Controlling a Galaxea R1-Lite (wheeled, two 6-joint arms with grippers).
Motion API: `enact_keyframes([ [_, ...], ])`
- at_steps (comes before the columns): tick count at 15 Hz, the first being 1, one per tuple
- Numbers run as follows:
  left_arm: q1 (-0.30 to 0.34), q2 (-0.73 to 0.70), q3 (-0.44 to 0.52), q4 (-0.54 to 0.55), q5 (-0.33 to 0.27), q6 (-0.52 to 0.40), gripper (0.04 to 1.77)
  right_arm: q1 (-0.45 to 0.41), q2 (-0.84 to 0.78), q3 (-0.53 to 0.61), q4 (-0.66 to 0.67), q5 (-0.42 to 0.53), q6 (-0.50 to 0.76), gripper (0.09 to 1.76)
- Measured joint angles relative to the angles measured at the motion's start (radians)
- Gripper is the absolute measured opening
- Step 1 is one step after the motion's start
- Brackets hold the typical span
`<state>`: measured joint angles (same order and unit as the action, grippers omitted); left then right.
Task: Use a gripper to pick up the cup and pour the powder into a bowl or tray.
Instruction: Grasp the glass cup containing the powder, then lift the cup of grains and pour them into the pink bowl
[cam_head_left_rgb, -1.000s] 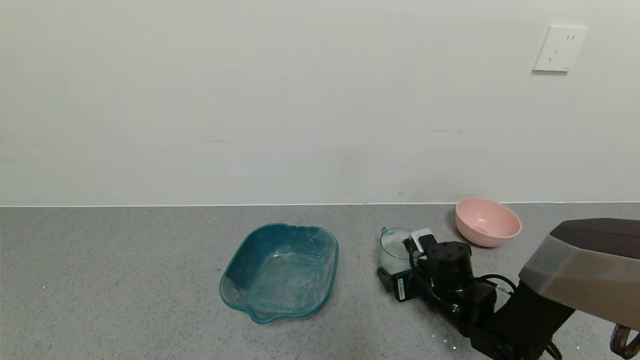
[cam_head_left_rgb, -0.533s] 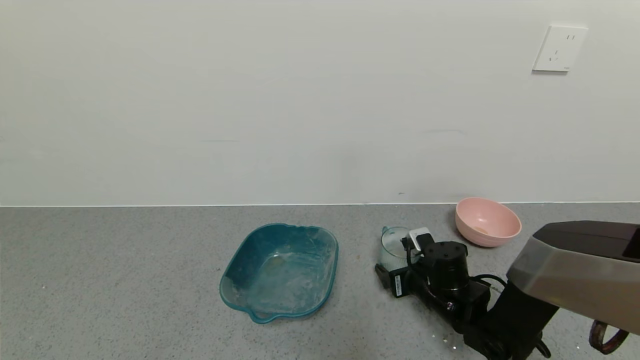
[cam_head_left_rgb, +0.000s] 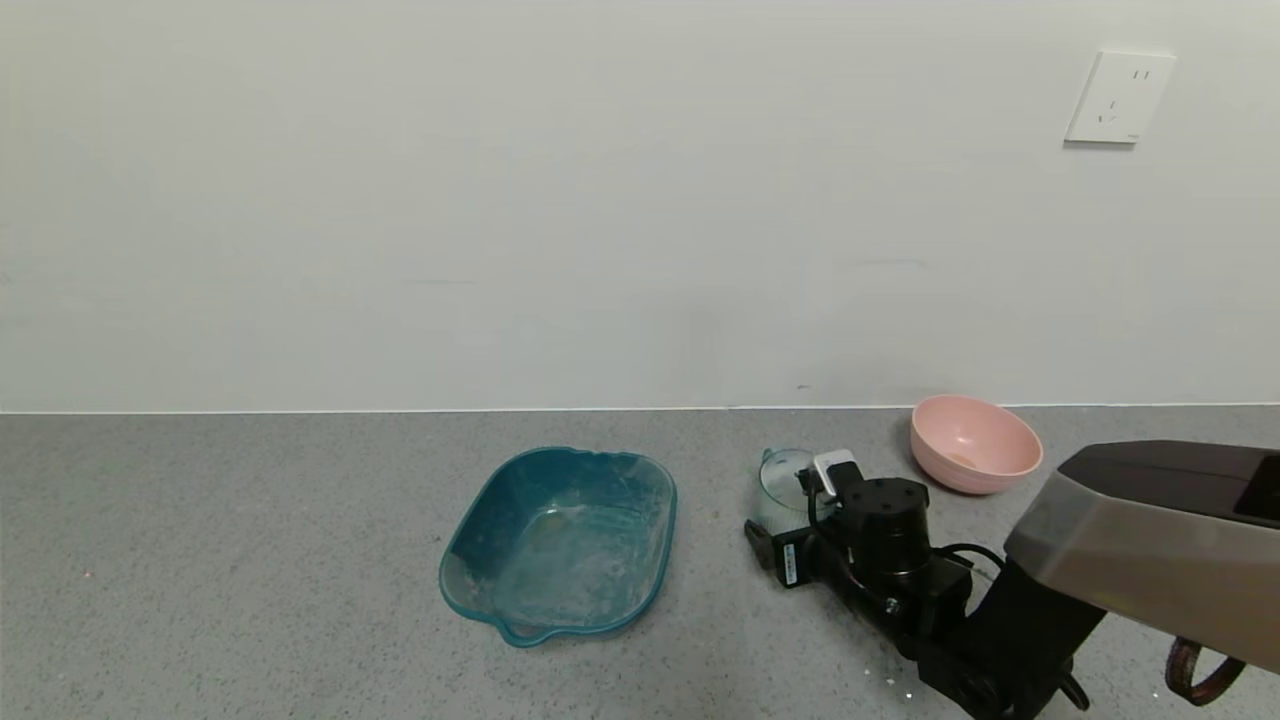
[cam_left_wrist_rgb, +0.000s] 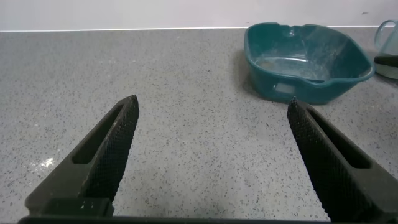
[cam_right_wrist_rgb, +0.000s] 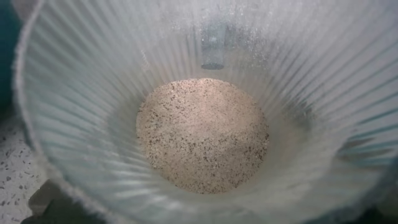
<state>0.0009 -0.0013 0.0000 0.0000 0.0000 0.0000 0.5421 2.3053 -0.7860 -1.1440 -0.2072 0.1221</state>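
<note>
Only one arm was in the head view, the right gripper low on the grey counter, its fingers set either side of the cup; whether they had actually pinched it I could not tell. From the right wrist view the cup filled the frame, the powder lying in a small pale heap at its bottom. The left gripper hung spread wide over bare counter well away to the left, idle. Beyond the cup sat the teal tray to its left and, farther back to its right, the pink bowl. The cup's ribbed, thin wall looked slippery: a loose grip could let it twist or drop on lifting, and a hasty tilt might scatter powder short of the bowl.
</note>
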Motion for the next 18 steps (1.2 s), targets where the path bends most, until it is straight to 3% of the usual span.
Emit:
enact_keyframes([
  [4,-0.001,0.0,0.0,0.0,0.0,0.0,1.72,0.005,0.001,-0.002,-0.001,0.0,0.0,1.71],
  [6,0.0,0.0,0.0,0.0,0.0,0.0,1.72,0.003,0.002,-0.001,-0.013,0.0,-0.003,1.4],
  [7,-0.001,0.0,0.0,0.0,0.0,0.0,1.72,0.002,0.003,-0.001,-0.015,0.001,-0.01,1.35],
  [18,-0.001,0.0,0.0,0.0,0.0,0.0,1.72,-0.005,-0.002,0.002,-0.011,0.001,-0.016,1.33],
])
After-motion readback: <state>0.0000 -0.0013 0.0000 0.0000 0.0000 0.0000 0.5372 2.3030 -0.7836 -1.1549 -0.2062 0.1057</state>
